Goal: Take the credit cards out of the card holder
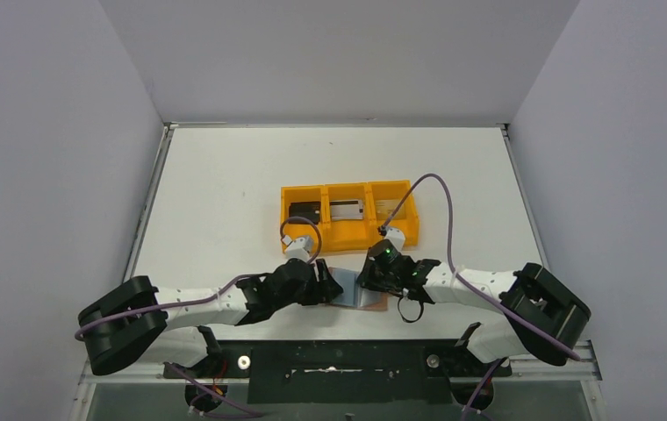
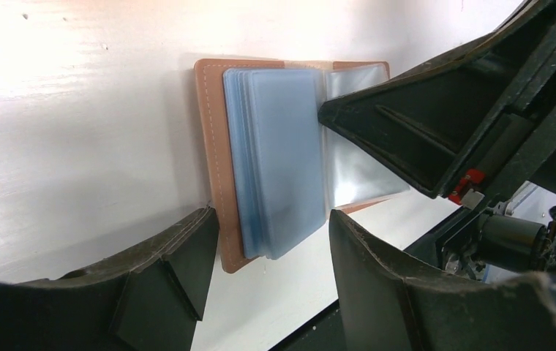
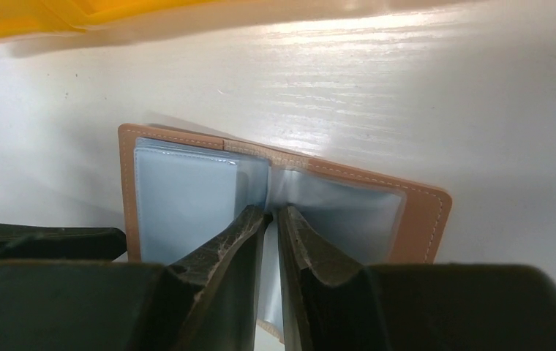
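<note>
The brown card holder (image 1: 356, 296) lies open on the table between my two grippers, its grey-blue plastic sleeves showing. In the left wrist view the card holder (image 2: 282, 161) lies just beyond my open left gripper (image 2: 271, 219), which straddles its near corner without touching. My right gripper (image 3: 273, 213) is shut on a clear sleeve at the fold of the card holder (image 3: 187, 197). No card shows in the sleeves. A black card (image 1: 304, 210), a silvery card (image 1: 347, 209) and a gold-tan card (image 1: 389, 207) lie one to a compartment in the orange tray (image 1: 347, 187).
The orange tray stands just behind the card holder, and its edge shows at the top of the right wrist view (image 3: 41, 18). The table's near edge lies right below the card holder. A purple cable (image 1: 440, 189) arcs over the tray's right end.
</note>
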You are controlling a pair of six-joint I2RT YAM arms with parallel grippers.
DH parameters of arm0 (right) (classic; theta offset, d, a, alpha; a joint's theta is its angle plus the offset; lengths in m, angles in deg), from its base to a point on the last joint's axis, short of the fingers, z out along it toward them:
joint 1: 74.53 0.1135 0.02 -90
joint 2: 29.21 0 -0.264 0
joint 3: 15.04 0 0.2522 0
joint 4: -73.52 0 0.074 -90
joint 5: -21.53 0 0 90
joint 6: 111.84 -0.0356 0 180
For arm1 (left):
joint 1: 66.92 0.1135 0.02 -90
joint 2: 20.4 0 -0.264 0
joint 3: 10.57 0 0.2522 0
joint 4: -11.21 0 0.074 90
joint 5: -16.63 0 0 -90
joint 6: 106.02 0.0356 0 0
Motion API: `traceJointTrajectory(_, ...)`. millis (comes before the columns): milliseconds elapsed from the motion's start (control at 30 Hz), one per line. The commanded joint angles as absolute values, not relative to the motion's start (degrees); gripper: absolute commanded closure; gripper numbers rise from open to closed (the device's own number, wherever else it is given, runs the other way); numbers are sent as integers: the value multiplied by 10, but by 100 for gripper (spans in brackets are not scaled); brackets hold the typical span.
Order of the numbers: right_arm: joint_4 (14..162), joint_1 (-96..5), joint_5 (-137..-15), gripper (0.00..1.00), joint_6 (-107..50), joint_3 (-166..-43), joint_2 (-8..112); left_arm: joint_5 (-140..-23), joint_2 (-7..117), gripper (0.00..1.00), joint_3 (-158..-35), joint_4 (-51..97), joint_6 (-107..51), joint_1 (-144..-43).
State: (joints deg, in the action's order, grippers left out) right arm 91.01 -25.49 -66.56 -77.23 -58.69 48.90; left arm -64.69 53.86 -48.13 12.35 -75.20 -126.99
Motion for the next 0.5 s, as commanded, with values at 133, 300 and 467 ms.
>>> traceJointTrajectory(133,908,-250,-683,83,-768,-576,530,-580,493,44,-505,111,-747,-1291)
traceJointTrajectory(300,910,-250,-672,83,-778,-570,525,-597,511,44,-519,116,-738,-1293)
traceJointTrajectory(467,908,-250,-670,83,-783,-564,524,-550,530,44,-551,183,-754,-1307)
